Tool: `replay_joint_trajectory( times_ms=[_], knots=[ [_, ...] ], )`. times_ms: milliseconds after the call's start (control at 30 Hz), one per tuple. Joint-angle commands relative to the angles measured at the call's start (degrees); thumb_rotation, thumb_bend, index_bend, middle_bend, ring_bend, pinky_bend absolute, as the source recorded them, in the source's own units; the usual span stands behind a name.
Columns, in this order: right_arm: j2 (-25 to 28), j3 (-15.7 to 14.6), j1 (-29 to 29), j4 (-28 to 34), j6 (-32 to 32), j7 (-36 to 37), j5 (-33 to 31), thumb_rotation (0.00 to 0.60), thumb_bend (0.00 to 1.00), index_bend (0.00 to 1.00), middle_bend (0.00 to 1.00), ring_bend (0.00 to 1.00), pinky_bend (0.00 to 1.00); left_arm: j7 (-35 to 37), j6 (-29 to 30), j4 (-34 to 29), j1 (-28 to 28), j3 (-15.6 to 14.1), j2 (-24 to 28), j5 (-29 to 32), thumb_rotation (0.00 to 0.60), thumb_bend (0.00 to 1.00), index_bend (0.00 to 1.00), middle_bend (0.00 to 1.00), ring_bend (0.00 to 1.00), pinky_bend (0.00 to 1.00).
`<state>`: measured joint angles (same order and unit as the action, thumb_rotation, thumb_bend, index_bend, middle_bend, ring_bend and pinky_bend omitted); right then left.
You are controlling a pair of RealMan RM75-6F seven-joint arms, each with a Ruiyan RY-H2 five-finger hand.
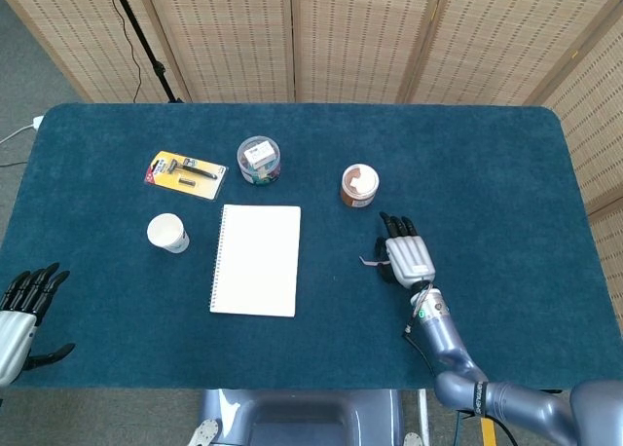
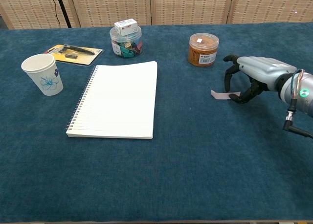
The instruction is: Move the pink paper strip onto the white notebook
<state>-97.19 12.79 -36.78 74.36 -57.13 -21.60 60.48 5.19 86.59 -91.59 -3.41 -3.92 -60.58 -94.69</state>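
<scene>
Blue cloth table. Pink paper strip lies well right of white notebook, standing on its edge on cloth. My right hand arched over strip, fingers narrowing on its far end, nothing lifted. Grasp step; next: pinch cleanly, lift, carry to notebook. Left hand idle, fingers apart.

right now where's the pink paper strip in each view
Head view: the pink paper strip lies right of centre, poking out from the left edge of the right hand, below the brown jar.
Chest view: the strip lies at right, under the right hand's fingertips, below and right of the brown jar.
Shared landmark: the brown jar.
</scene>
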Motion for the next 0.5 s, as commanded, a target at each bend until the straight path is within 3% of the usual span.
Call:
replay_joint_trajectory(
  times_ms=[33,500],
  knots=[
    [-0.03,-0.08,-0.09,-0.43,0.20,0.07,-0.13,0.600,0.48,0.50,0.00,0.00,0.00,-0.01,-0.10,0.01,-0.05,-0.01,0.01,0.00,0.600,0.00,0.00,0.00,0.00,0.00],
    [0.24,-0.29,-0.34,-0.91,0.87,1.17,-0.31,0.600,0.48,0.55,0.00,0.00,0.00,-0.73,-0.44,-0.29,-0.10,0.01,-0.08,0.14,0.600,0.00,0.00,0.00,0.00,0.00]
  ],
)
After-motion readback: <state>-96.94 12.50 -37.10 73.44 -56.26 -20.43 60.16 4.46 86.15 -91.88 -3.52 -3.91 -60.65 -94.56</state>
